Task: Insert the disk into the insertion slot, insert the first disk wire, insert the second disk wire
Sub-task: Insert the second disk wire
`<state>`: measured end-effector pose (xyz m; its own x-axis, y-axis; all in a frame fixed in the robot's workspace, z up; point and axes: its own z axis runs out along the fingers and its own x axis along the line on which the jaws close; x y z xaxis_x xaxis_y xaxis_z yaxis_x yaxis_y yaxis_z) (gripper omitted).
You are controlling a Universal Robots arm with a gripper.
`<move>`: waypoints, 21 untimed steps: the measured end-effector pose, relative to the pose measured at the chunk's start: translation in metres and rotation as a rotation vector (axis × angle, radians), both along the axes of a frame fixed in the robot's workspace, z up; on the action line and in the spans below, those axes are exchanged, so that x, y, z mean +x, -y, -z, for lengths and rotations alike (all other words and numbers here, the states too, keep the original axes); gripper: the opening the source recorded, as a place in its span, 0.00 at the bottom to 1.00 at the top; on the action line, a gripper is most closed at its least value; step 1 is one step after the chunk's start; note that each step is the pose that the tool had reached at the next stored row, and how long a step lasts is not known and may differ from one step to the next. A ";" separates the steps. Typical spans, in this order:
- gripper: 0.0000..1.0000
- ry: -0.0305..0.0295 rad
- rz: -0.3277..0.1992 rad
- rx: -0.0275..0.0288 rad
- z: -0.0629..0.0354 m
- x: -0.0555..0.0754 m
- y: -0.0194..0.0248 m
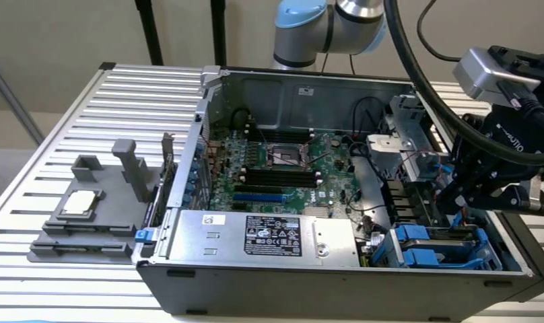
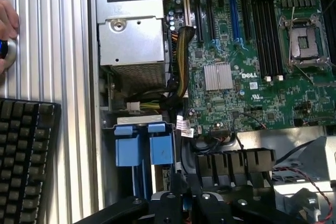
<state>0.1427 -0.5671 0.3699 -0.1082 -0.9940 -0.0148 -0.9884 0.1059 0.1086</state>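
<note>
Gripper [image 1: 458, 202] clamped shut, hovering just above blue drive bay [image 1: 438, 245] at computer case [image 1: 254, 282] front corner; holding what, cannot tell.

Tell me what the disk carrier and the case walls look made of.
The disk carrier looks like moulded plastic: bright blue, uniform, slightly glossy. The case walls look like bare sheet metal: dull grey, thin folded edges, punched holes. Coating can't be judged.

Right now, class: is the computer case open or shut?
Open. The computer case has its side panel off, so the motherboard and power supply lie exposed.
</note>
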 end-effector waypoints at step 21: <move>0.16 0.0004 -0.010 0.0131 0.0250 0.003 0.0088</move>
<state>0.1458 -0.5759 0.3449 -0.0980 -0.9948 -0.0279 -0.9895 0.0944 0.1096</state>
